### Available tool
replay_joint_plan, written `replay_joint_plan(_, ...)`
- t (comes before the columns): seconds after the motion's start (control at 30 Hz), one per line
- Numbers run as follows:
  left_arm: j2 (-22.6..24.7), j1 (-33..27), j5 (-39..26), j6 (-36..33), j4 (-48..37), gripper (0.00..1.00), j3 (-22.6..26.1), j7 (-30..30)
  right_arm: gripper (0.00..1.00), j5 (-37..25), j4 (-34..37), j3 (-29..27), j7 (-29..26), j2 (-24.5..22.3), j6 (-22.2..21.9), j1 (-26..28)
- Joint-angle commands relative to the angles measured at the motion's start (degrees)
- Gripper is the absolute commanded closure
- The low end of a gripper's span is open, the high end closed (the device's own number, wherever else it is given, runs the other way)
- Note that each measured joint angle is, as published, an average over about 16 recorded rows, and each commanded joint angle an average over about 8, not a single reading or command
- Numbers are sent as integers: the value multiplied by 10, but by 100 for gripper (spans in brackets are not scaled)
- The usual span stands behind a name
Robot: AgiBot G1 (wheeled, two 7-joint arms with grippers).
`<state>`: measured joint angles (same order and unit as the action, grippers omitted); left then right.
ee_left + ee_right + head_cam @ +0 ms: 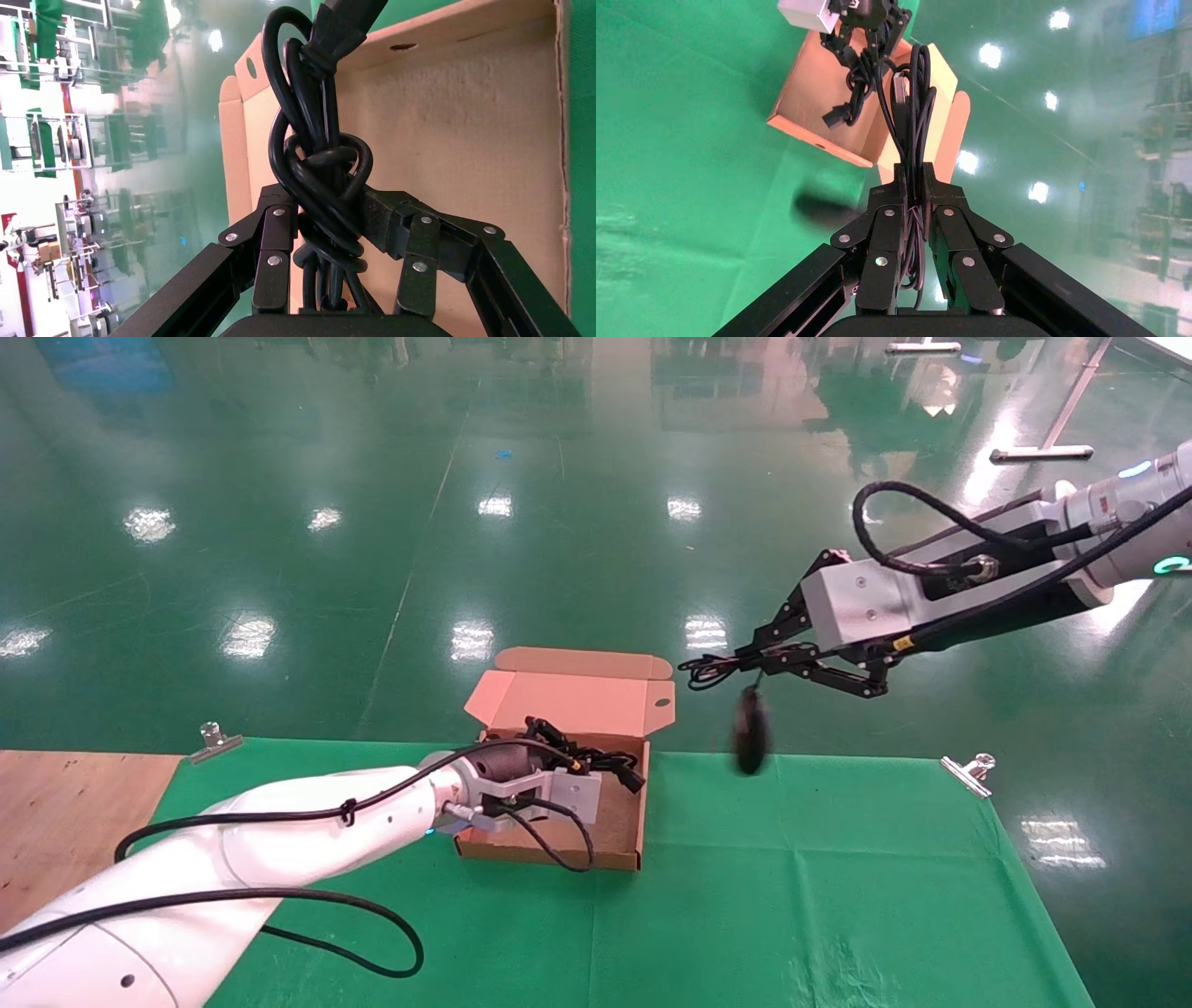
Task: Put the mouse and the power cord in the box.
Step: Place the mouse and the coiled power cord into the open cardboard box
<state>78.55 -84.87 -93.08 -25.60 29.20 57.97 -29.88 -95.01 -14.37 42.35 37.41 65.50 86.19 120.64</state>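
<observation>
The left gripper (610,768) clenches the power cord (596,761) inside the open box (624,845). The right gripper (722,668) grips the mouse's cable; the mouse (751,730) dangles beside the box.

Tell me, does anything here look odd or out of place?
Yes. The right gripper holds the mouse only by its thin cable, so it dangles in the air beside the box. The left gripper holds the knotted power cord over the box.
</observation>
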Motion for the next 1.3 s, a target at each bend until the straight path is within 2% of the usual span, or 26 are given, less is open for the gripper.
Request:
replay_joint_plan(0.03, 0, -3, 12, 3, -2, 0, 14, 2, 100, 2, 0, -1, 3, -2, 0, -2)
replay_joint_plan(0.47, -2, -19, 77, 11, -9, 0, 77, 2, 100, 6, -3, -2, 1, 11, 4, -13)
replay_joint_plan(0.6, -6, -31, 111, -16, -20, 0, 78, -2, 100, 6, -8, -1, -6, 20, 5, -12)
replay_joint_plan(0.77, -17, -50, 168, -58, -46, 0, 55, -9, 100, 4, -15, 1, -17, 32, 4, -13)
replay_joint_plan(0.9, -51, -63, 229, -133, -49, 0, 22, -10, 100, 1, -18, 4, -28, 48, -4, -18)
replay_joint_plan(1.03, -111, -66, 306, -250, -31, 0, -22, -27, 100, -6, -16, 10, -36, 74, -23, -31)
replay_joint_plan(1.2, -188, -48, 417, -394, -21, 0, -88, -76, 100, -16, -13, 21, -39, 112, -67, -60)
replay_joint_plan(1.3, -222, -41, 468, -458, -31, 0, -119, -102, 100, -13, -27, 30, -42, 126, -101, -84)
